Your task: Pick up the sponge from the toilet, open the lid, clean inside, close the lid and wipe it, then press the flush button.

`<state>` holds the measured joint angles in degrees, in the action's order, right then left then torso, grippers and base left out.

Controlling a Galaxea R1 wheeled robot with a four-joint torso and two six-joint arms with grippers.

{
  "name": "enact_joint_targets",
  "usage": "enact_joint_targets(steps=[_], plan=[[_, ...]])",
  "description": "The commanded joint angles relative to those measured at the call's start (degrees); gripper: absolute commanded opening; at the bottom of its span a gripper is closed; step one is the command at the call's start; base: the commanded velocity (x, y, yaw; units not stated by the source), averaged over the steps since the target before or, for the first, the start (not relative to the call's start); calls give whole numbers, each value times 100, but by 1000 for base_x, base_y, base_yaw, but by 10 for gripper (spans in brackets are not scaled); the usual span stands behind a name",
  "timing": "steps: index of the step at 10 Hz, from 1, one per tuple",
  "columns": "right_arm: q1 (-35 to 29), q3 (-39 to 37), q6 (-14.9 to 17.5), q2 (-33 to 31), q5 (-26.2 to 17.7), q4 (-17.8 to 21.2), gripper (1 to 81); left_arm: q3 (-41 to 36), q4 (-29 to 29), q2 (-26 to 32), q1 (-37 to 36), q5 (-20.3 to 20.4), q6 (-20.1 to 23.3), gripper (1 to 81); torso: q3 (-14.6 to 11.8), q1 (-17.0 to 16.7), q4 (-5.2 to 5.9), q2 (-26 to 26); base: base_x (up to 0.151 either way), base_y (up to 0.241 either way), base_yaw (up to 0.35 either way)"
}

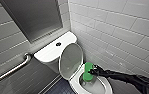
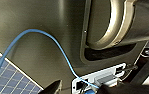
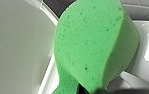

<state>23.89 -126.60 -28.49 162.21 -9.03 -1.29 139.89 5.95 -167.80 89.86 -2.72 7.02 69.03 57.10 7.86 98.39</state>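
Observation:
The white toilet (image 1: 76, 83) stands in the corner with its lid (image 1: 71, 60) raised and leaning back against the tank (image 1: 50, 51). The dark round flush button (image 1: 58, 44) sits in the middle of the tank top. My right gripper (image 1: 93, 72) reaches in from the right and is shut on the bright green sponge (image 1: 88, 72), which it holds upright over the open bowl, near the rim on the lid's side. In the right wrist view the sponge (image 3: 90, 45) looms large, pinched at its narrow middle, with the lid's inner face (image 3: 15, 45) beside it.
A steel grab bar (image 1: 12, 70) runs along the left wall below a grey panel (image 1: 32, 17). White tiled wall (image 1: 120, 32) stands close on the toilet's right. Dark floor (image 1: 57, 87) lies left of the bowl. The left wrist view has a blue cable (image 2: 52, 42) and floor tiles (image 2: 7, 77).

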Motion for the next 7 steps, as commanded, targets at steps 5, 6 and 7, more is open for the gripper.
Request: enact_joint_targets(steps=[5,6,7], plan=[[-618,-795,10,500,77,-29,10,-84,-68,18,221,-519,1,811,-4,0,0,0,0,0,0],[-521,-752,-16,394,164,-3,10,-84,-68,18,221,-528,1,811,-4,0,0,0,0,0,0],[-425,-585,-25,210,279,15,10,-84,-59,10,221,-528,10,811,-4,0,0,0,0,0,0]])
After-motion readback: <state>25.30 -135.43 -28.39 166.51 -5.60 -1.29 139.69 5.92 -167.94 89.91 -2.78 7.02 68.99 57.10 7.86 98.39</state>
